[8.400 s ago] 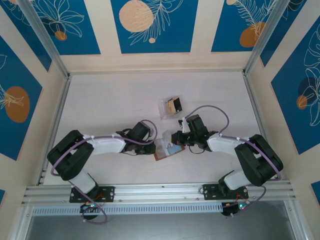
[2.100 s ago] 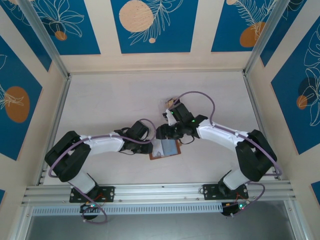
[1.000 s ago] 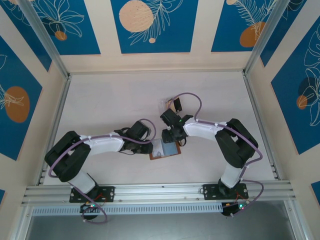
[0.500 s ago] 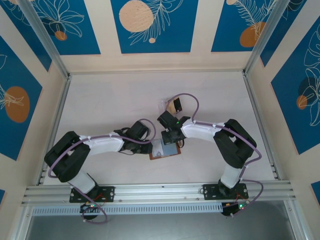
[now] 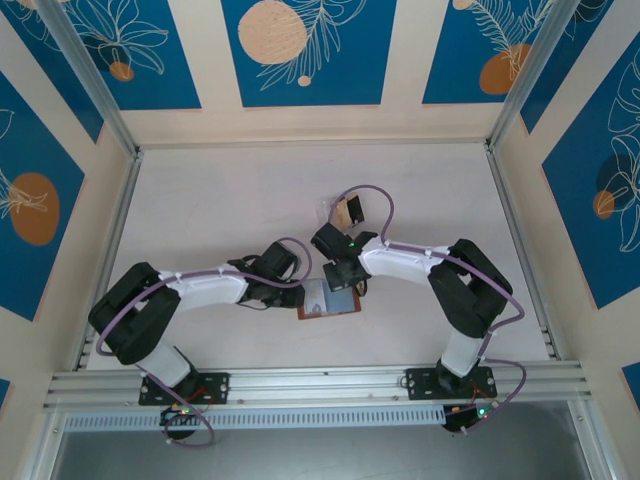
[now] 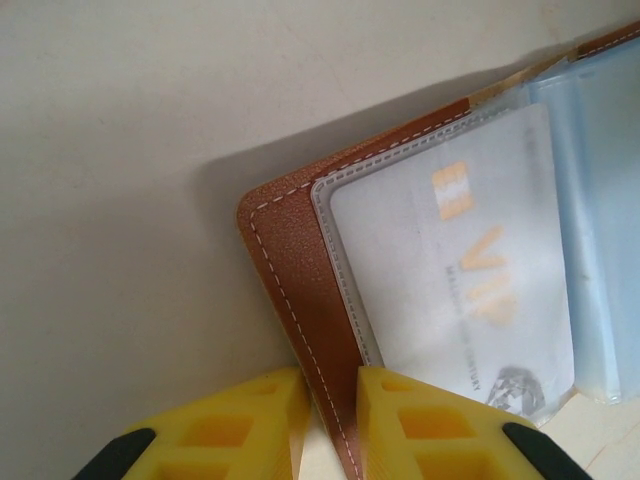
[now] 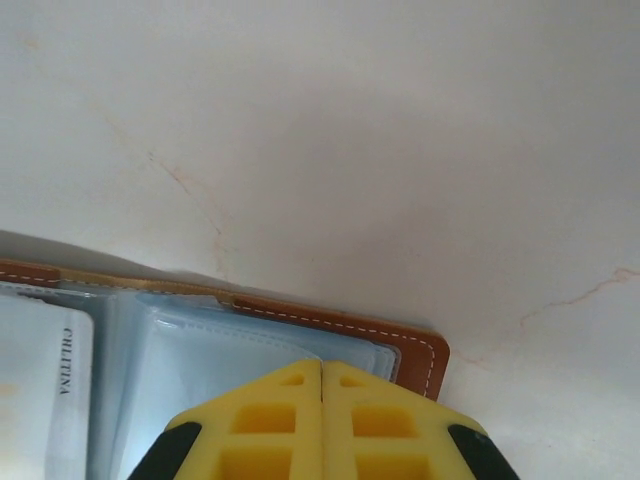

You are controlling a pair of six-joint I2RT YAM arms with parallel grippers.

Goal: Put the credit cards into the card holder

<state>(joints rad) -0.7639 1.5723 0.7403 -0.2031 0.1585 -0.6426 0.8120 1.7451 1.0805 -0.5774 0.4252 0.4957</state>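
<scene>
Showed card holder (image 5: pixel 325 303) open on bench (image 5: pixel 220 200), long axis left-right; found left end effector (image 6: pixel 330 420) pinching its left leather edge, right end effector (image 7: pixel 321 410) pressed together over pockets.

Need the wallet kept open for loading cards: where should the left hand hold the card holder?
I'd grip the card holder by its bare brown leather margin, coming in from the outer edge on the left arm's side. That flat strip lies outside the stitched clear sleeve, so the left hand pinches cover only and blocks no pocket.
</scene>
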